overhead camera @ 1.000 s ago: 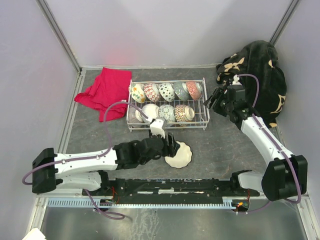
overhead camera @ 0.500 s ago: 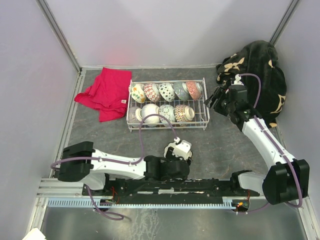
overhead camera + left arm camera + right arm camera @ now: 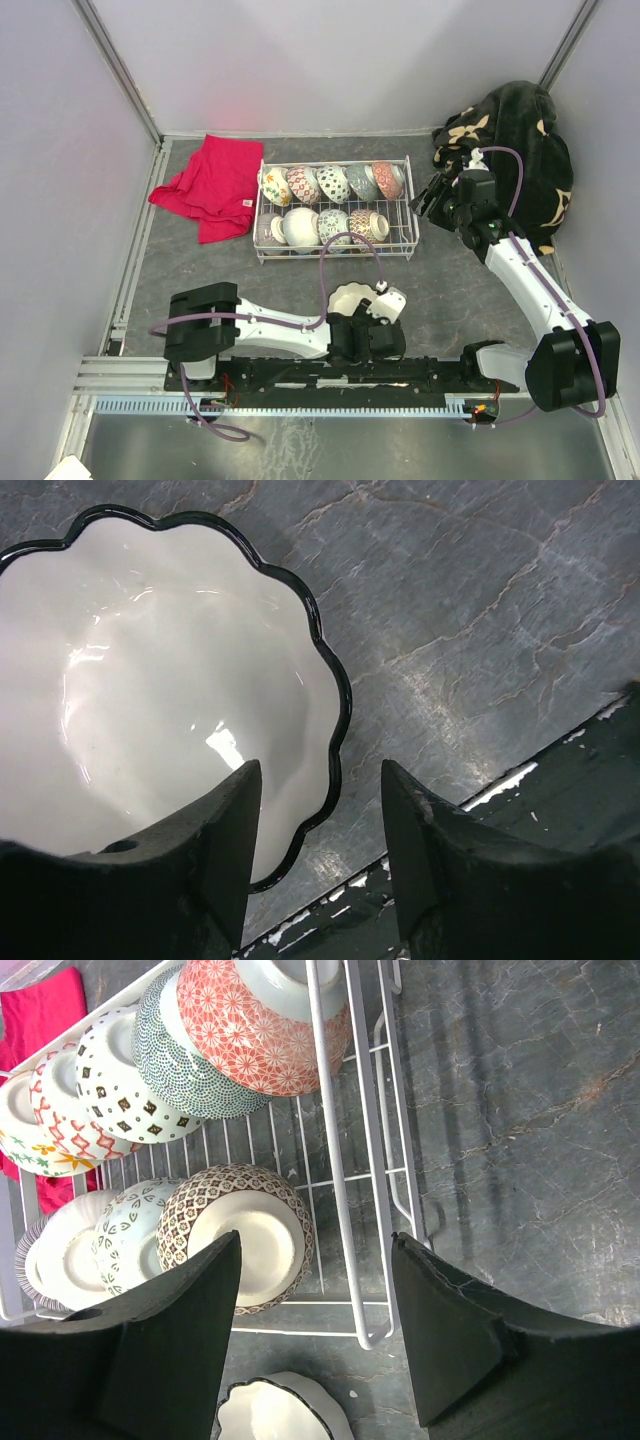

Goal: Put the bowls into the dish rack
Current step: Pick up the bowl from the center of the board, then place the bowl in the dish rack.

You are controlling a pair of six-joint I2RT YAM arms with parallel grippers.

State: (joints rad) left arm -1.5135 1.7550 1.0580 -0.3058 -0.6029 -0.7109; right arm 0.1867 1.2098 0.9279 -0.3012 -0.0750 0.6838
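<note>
White scalloped bowl [image 3: 170,670] on grey table [image 3: 450,290], well short of dish rack [image 3: 413,215] | my left gripper [image 3: 320,780] is nearer: fingers spread, bowl rim between them, not pinching | right gripper [image 3: 315,1260] spread, empty, beside rack

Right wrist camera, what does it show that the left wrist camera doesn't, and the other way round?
Only the right wrist view shows the dish rack, the patterned bowls standing in it, and a corner of the red cloth. Only the left wrist view shows the dark base rail at the table's near edge. Both show the white scalloped bowl on the grey table, outside the rack: large in the left view, a sliver in the right.
</note>
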